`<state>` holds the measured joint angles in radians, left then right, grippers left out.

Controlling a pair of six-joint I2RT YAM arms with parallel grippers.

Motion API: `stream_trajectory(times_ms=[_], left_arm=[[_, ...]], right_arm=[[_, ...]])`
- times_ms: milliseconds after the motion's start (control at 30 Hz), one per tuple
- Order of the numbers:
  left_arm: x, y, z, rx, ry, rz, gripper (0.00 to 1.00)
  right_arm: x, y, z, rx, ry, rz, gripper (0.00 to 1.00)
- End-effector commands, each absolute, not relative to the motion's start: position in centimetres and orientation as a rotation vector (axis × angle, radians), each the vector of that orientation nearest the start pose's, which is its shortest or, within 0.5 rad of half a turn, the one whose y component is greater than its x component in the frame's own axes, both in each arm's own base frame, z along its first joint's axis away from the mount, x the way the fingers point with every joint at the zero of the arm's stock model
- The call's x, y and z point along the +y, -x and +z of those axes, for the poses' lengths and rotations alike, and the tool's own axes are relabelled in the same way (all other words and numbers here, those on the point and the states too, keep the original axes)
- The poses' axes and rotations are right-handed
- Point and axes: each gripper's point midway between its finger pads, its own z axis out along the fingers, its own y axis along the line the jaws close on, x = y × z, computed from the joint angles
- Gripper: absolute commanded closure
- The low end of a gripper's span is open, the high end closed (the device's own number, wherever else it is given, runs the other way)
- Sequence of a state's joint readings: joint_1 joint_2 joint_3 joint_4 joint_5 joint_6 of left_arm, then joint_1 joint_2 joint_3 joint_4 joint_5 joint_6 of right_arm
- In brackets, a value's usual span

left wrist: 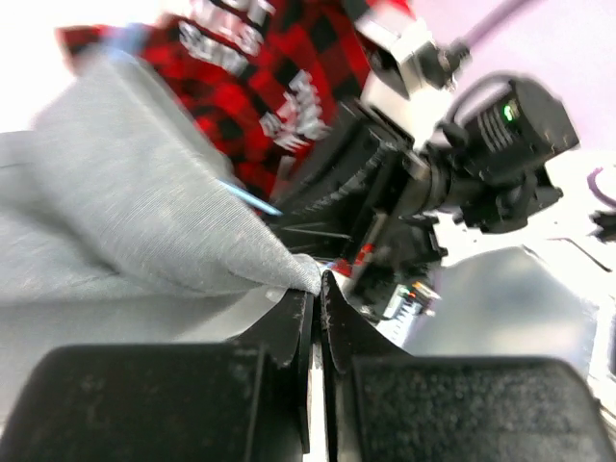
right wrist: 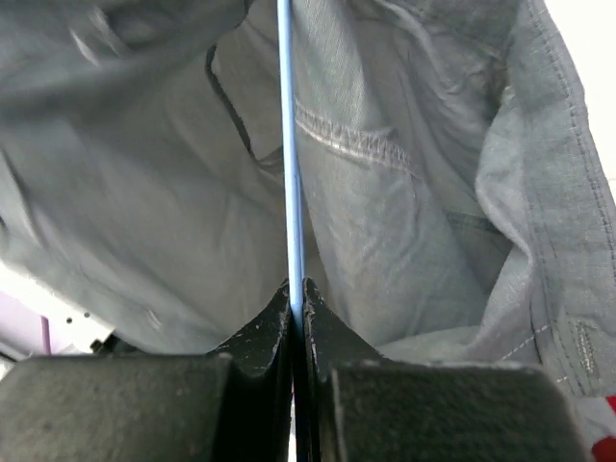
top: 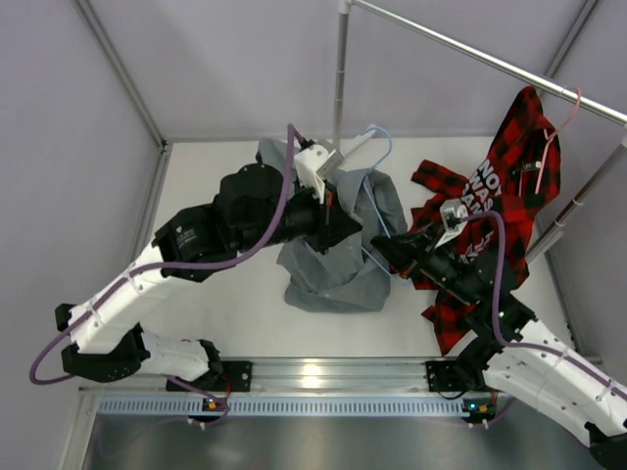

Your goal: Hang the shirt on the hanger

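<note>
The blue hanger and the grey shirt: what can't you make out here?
- Top view: most of the hanger is buried in the shirt; only the hook and some wire show.
- Right wrist: one straight wire, cut by the top edge, its lower end hidden in the right gripper.
- Left wrist: the left gripper pinches a shirt fold; which part, I cannot tell.

Your left gripper (left wrist: 316, 289) is pinching a corner of the grey shirt (left wrist: 144, 192). The blue hanger (left wrist: 248, 198) is peeking out beyond it, against the blurred plaid shirt (left wrist: 260, 67).
</note>
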<state>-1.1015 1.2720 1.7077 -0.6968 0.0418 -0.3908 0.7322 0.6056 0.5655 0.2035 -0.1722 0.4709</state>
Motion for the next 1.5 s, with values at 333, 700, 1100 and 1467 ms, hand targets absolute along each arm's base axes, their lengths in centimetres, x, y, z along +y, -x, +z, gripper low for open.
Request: stream_trajectory(times_ms=[333,700,1100,1467], left_arm=[[-31.6,-17.7,47.8,1.744,-0.793,-0.746,0.92],[-33.8,-18.1,49.0,1.664,-0.885,-0.757,0.49],[-28.9,-18.4,55.6,1.085,-1.005,-0.441,0.09],[-32.7,-18.0,50.6,1.061,-1.496,-0.501,0.05]], right_arm=[[22.1,-15.2,41.2,0.974,0.315,1.286,1.0],[22.7,-14.6,40.3,0.949,0.352,1.31,1.0],[22.3,-12.7,39.2,0.856,0.416,1.338,1.0],[22.1,-11.2,37.6,0.901,0.52,1.298,1.0]])
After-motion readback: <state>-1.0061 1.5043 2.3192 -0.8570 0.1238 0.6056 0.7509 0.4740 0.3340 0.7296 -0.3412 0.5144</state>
